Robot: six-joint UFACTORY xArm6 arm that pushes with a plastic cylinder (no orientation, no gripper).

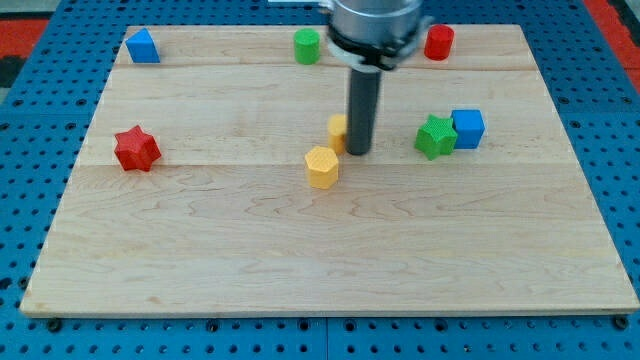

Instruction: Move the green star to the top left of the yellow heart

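Observation:
The green star (435, 136) lies on the wooden board at the view's right of centre, touching a blue cube (467, 128) on its right. The yellow heart (338, 131) sits near the board's middle, partly hidden behind the rod. My tip (358, 152) rests on the board just right of the yellow heart and well to the left of the green star. A yellow hexagonal block (322, 167) lies just below and left of the tip.
A red star (136, 149) lies at the view's left. A blue block (143, 47) sits at the top left, a green cylinder (307, 46) at the top centre, a red cylinder (438, 42) at the top right. The board's edge (330, 312) runs along the bottom.

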